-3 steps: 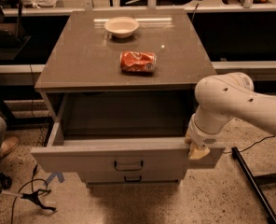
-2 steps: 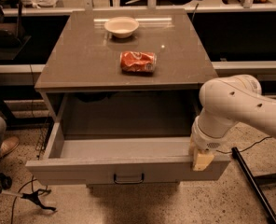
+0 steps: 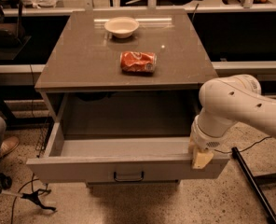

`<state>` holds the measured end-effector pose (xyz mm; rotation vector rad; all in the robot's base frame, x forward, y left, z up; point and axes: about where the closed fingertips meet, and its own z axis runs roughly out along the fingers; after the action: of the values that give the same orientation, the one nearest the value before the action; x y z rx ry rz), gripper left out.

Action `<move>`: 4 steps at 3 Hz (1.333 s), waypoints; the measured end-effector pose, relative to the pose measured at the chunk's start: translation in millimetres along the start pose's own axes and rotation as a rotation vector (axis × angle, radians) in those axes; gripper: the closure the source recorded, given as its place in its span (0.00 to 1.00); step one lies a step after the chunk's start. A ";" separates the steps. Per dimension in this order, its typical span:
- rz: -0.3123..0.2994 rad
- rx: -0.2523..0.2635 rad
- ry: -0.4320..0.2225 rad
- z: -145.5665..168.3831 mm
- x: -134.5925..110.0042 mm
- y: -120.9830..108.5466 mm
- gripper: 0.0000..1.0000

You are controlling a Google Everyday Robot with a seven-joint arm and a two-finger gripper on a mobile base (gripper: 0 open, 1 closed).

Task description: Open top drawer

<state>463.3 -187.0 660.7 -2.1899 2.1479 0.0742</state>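
The top drawer (image 3: pixel 128 168) is a wide grey box with a small dark bar handle (image 3: pixel 128 177) at the centre of its flat front. It stands pulled far out from the cabinet, and its inside is bare. My gripper (image 3: pixel 201 158) hangs from the white arm (image 3: pixel 236 106) at the drawer's right front corner, its yellowish tip over the top edge of the front panel. The lower drawers are hidden under the open one.
On the brown cabinet top (image 3: pixel 82 59) lie a crushed orange can (image 3: pixel 138 62) and a white bowl (image 3: pixel 121 26). A shoe (image 3: pixel 0 148) and cables (image 3: pixel 31 197) lie on the floor at left. A dark pole (image 3: pixel 252 183) slants at right.
The top drawer has slid further out toward the camera. My gripper is still at its right front corner.
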 end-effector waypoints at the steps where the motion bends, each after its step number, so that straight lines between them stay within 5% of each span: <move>1: 0.000 0.000 0.001 -0.4 0.2 0.6 0.62; 4: -0.001 0.002 0.004 -1.8 0.7 2.4 0.00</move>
<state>460.9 -187.9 662.4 -2.1921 2.1482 0.0677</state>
